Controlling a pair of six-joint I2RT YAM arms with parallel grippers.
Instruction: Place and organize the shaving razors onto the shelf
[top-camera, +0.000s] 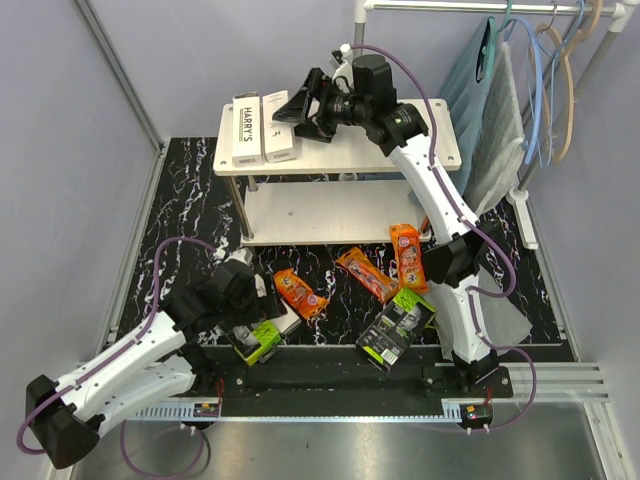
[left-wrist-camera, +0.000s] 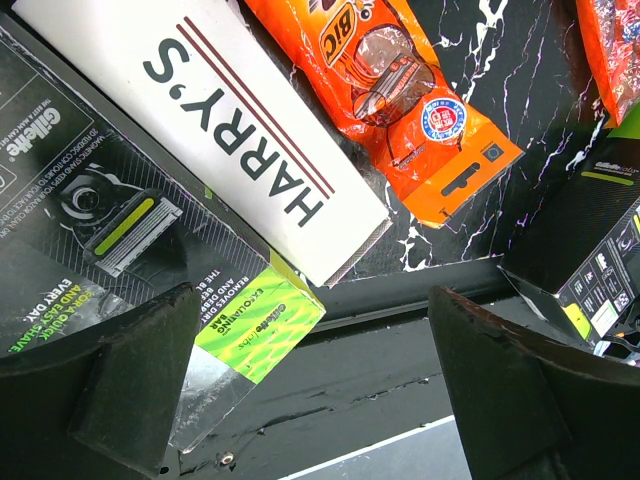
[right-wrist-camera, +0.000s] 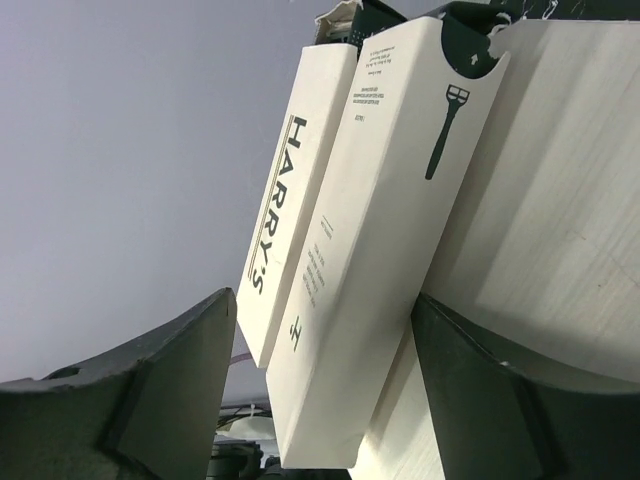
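Now lift your right pincer (right-wrist-camera: 322, 298) straight up from the shelf (top-camera: 420, 150): its jaws stand parted, gripping nothing, either side of one of two white boxes (top-camera: 262, 128) lying together on the top board. Your left pincer (left-wrist-camera: 312, 292) hangs wide open and empty over another white box (left-wrist-camera: 250, 130) on the worktop (left-wrist-camera: 450, 250); centre it before closing.

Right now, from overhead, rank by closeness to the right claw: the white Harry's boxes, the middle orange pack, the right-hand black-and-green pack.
1. White Harry's boxes, on top of the shelf, right beside the right gripper.
2. Middle orange pack, on the marbled mat before the shelf.
3. Right-hand black-and-green pack, at the mat's near edge.
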